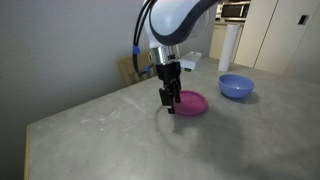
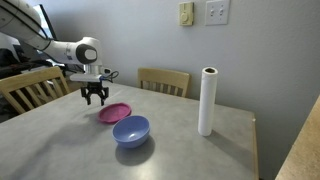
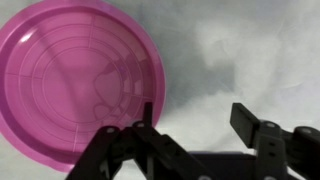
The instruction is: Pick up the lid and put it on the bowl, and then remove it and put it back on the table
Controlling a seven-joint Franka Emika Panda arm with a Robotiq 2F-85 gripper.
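The magenta-pink lid (image 1: 192,103) lies flat on the grey table (image 1: 110,135), seen in both exterior views (image 2: 114,113). My gripper (image 1: 170,101) hangs just above the lid's edge, on the side away from the bowl. In the wrist view the lid (image 3: 75,80) fills the upper left. The gripper (image 3: 192,125) stands open: one finger is over the lid's rim, the other over bare table, and nothing is held. The periwinkle-blue bowl (image 1: 236,86) stands empty beside the lid, close to it in an exterior view (image 2: 131,130).
A white paper-towel roll (image 2: 208,100) stands upright past the bowl. One wooden chair is at the table's far edge against the wall, another at another side of the table. The table's front edge (image 1: 60,160) is near.
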